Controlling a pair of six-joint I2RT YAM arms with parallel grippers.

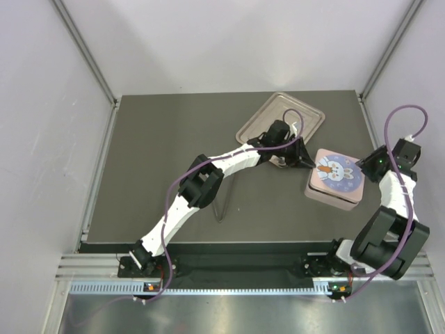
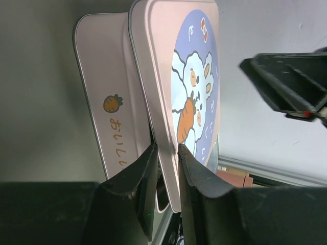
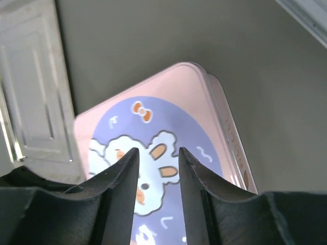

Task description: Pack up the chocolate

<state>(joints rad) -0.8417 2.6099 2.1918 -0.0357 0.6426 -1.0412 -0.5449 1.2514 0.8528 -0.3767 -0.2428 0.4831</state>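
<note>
- Pinching the rim of the pink lid (image 2: 153,51), the left gripper (image 2: 166,150) has one finger on each face and is clamped on it.
- That lid sits skewed over the pink box base (image 2: 102,76), which carries a carrot print on its side.
- Near the lid's bunny picture (image 3: 148,163) hangs the right gripper (image 3: 158,153), jaws apart with nothing between them.
- Just beyond the box, a silver tray (image 1: 268,115) lies on the dark table (image 1: 160,139).
- No chocolate shows in any view; where it lies I cannot tell.
</note>
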